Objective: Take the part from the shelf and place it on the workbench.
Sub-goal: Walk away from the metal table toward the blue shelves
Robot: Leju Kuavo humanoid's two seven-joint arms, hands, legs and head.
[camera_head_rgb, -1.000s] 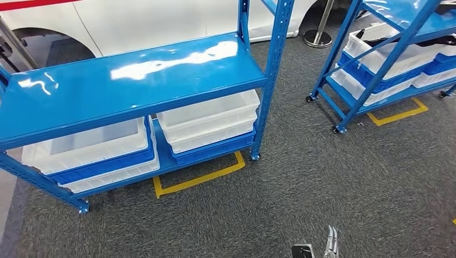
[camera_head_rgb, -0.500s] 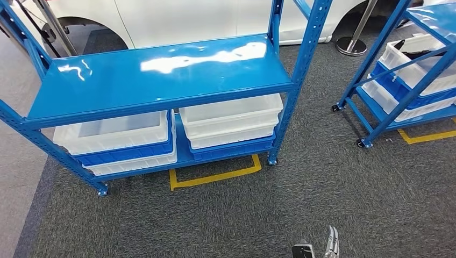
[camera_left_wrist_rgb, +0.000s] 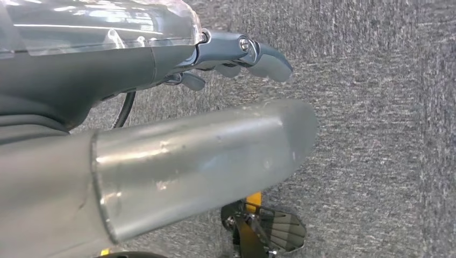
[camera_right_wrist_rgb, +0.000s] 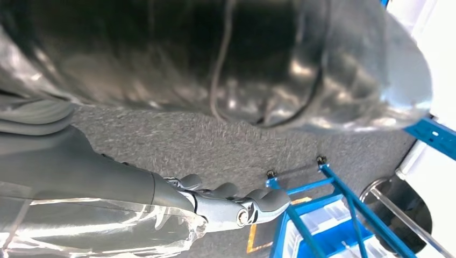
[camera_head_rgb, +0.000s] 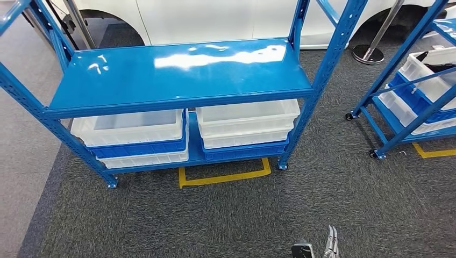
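- Head view puts you square in front of a blue shelf (camera_head_rgb: 177, 80) whose top board is bare. Its lower level carries stacked white and blue bins (camera_head_rgb: 129, 126), and I can see nothing in the one bin whose floor shows.
- The likeliest candidate for the part is a dark item (camera_head_rgb: 436, 68) lying in a white bin (camera_head_rgb: 425, 80) on the second shelf (camera_head_rgb: 400, 54), off to your right at the picture's edge. It is too small to identify, so confirm it before you commit.
- Your left hand (camera_left_wrist_rgb: 236, 51) hangs at your side above the grey carpet (camera_head_rgb: 242, 215), with its fingers loosely extended and holding nothing.
- Your right hand (camera_right_wrist_rgb: 231, 204) is held out forward, nearly level, with its fingers stretched out side by side and nothing in them.
- I judge the step in hand to be the approach, with nothing grasped yet. Turn toward the second shelf and square up to it as you are squared to this one.
- Stop where the bin sits in easy reach below your head camera, so that the item shows whole.
- Watch the slanted brace that crosses in front of that bin. Bring the hand in under or beside it rather than through it.
- Keep both arms tucked while you walk, because the shelf posts stand near your path.
- Spread the fingers only once the hand is over the bin, and then carry the part level to the surface.
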